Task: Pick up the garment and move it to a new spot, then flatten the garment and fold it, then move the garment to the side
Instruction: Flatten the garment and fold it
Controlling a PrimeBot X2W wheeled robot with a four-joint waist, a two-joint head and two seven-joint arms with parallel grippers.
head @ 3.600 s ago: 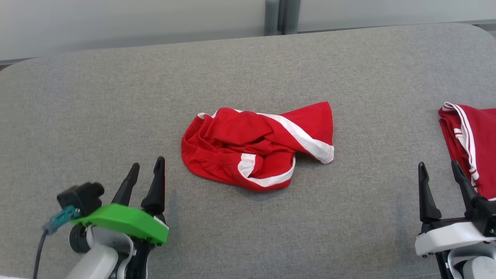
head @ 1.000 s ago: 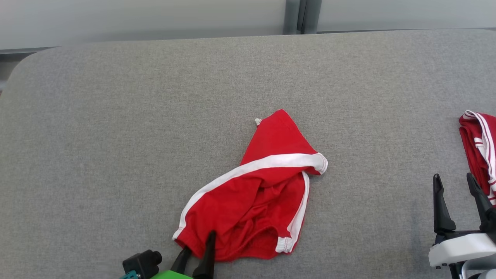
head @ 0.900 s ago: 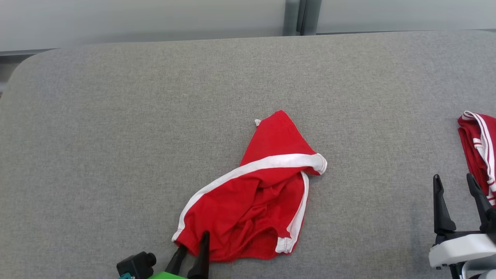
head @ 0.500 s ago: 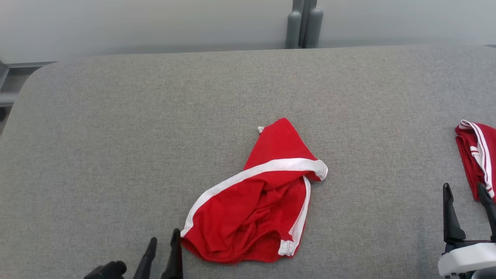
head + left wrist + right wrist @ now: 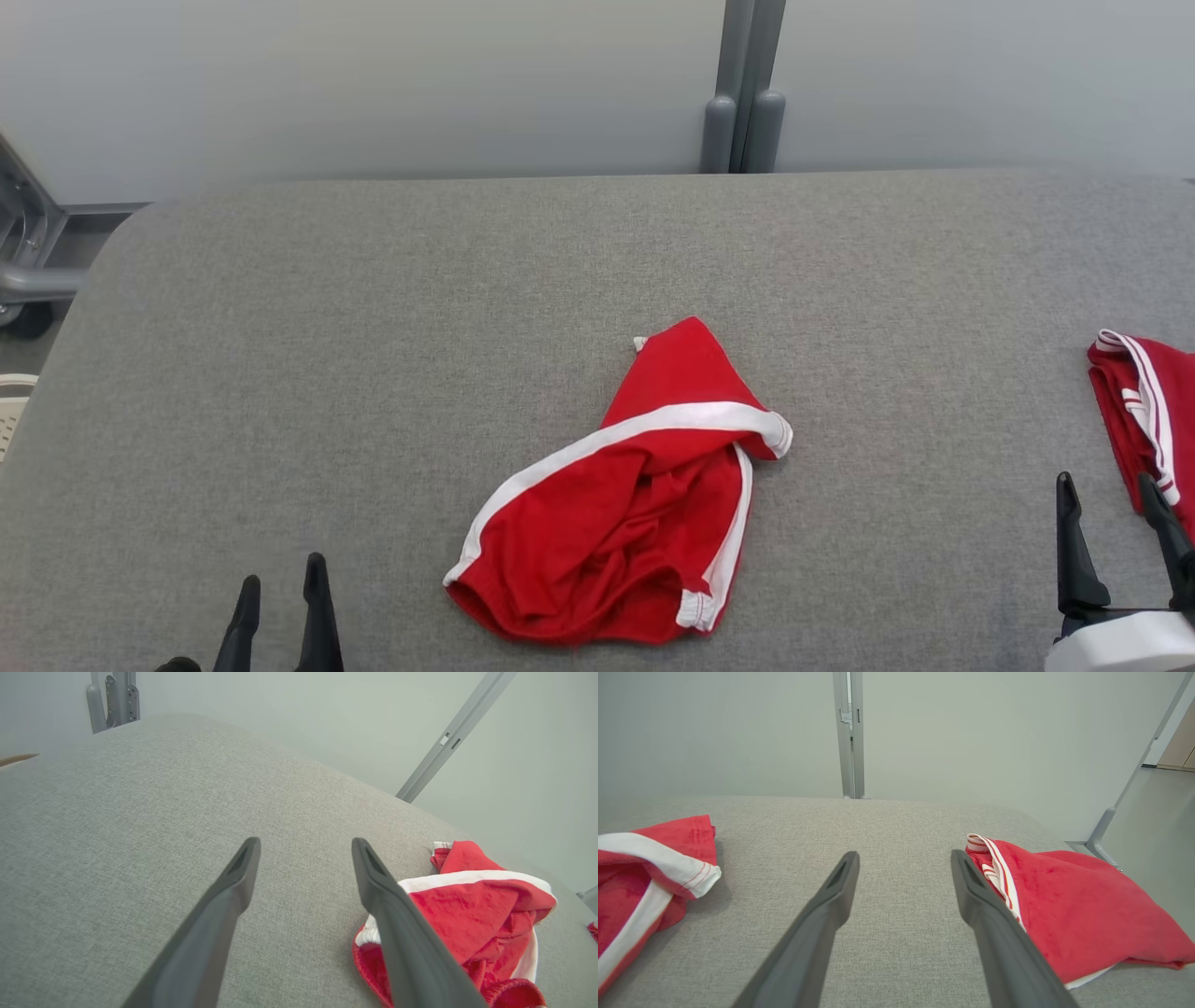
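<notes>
Both left tool [image 5: 282, 569] and right tool [image 5: 1105, 478] held wide, empty. Garment [image 5: 635, 504] crumpled on worktop [image 5: 373, 327], lower centre of frame, long axis slanted lower-left to upper-right; left tool judged nearer, garment to its right.

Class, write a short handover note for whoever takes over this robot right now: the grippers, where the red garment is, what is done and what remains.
Left gripper: open, empty, off to the left of the red garment and apart from it.
Right gripper: open, empty, close by a second red garment at the right side of the table.
Red garment: crumpled, mid-table towards the robot's side, held by nothing.
Done: it has been shifted from its earlier spot and released.
Left: flatten it, fold it, then move it to the side.
</notes>
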